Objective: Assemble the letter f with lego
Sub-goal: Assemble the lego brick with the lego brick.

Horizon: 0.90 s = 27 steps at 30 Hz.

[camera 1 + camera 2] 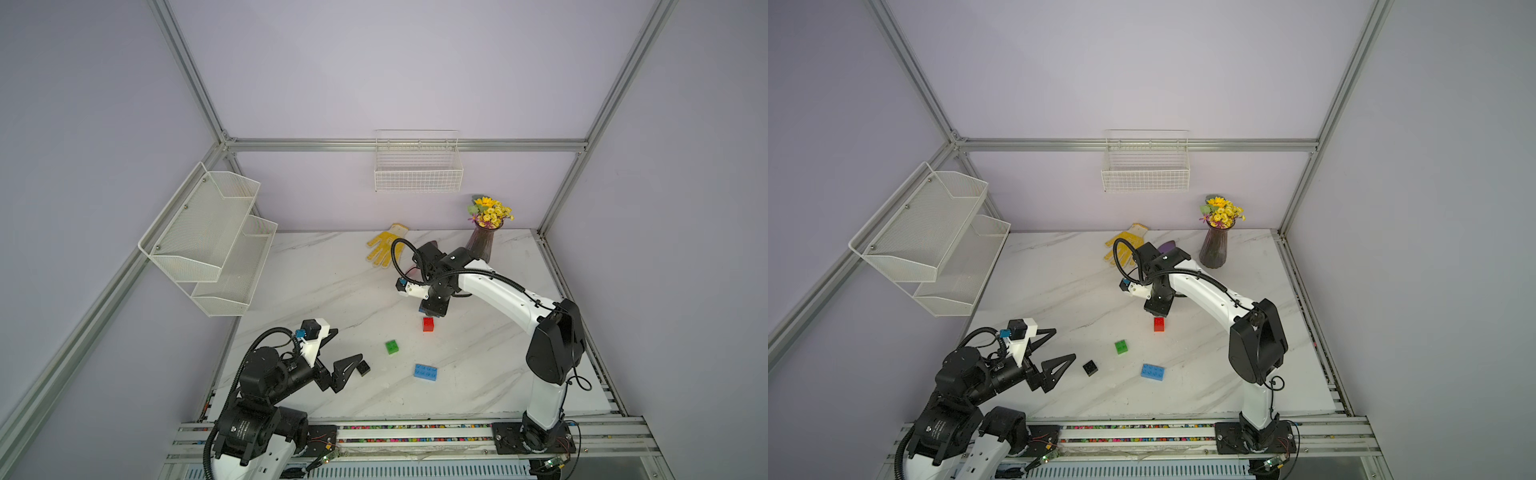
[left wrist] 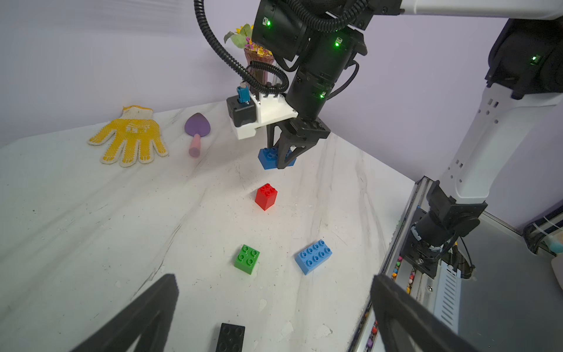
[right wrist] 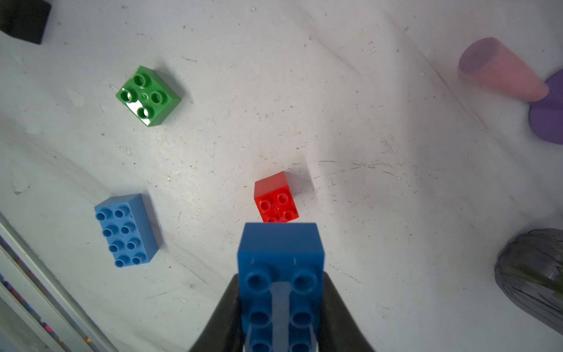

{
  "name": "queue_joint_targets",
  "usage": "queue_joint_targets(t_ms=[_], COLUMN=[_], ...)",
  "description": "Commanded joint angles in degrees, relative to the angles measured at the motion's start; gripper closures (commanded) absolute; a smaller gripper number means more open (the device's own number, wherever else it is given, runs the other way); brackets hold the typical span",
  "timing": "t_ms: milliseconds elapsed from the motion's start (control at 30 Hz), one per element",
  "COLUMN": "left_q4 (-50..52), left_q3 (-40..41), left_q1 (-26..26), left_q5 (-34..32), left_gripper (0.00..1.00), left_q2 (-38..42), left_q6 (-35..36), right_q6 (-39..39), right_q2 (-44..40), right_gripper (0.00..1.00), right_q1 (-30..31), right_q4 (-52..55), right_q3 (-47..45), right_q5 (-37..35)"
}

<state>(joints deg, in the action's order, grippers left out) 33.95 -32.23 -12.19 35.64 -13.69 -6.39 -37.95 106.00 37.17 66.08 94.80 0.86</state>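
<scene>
in both top views nothing is joined yet: the red brick (image 1: 428, 324) sits mid-frame, with green brick (image 1: 391, 346), loose blue brick (image 1: 425, 372) and black brick (image 1: 364, 368) lower down on the surface (image 1: 332, 282), left jaws wide and empty. left wrist view: right jaws pinch the other blue brick (image 2: 269, 158) off the surface near the red brick. right wrist view agrees; every join looks left to do.
</scene>
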Motion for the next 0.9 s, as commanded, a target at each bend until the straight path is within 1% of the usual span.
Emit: queue_joint_targets(t_ms=[0, 33, 100, 233, 467, 600, 867], left_q4=[-1.00, -1.02, -0.99, -0.95, -0.93, -0.91, -0.73], left_q3=[0.17, 0.22, 0.21, 0.15, 0.15, 0.17, 0.15], left_q1=[-0.55, -0.56, -0.65, -0.91, -1.35, -1.59, -1.87], left_q5=[-0.57, -0.53, -0.48, -0.22, -0.39, -0.58, -1.70], left_gripper=[0.00, 0.00, 0.00, 0.00, 0.00, 0.00, 0.00], left_q2=[0.22, 0.16, 0.16, -0.13, 0.05, -0.10, 0.17], left_q6=[0.59, 0.55, 0.58, 0.59, 0.59, 0.50, 0.33], right_q6=[-10.18, -13.85, -16.19, -17.46, -20.69, -21.94, -22.62], right_q2=[-5.80, -6.67, -7.34, -4.57, -0.09, 1.77, 5.32], right_gripper=[1.00, 1.00, 1.00, 1.00, 1.00, 1.00, 1.00], right_q1=[0.05, 0.01, -0.16, -1.96, -4.02, -4.64, -4.74], right_q4=[-5.96, -6.15, -9.13, -9.39, -10.02, -9.92, -6.26], right_q3=[-4.29, -6.16, -8.87, -7.82, -5.61, -4.10, -1.15], right_q5=[1.06, 2.17, 2.27, 5.54, 8.64, 9.19, 10.20])
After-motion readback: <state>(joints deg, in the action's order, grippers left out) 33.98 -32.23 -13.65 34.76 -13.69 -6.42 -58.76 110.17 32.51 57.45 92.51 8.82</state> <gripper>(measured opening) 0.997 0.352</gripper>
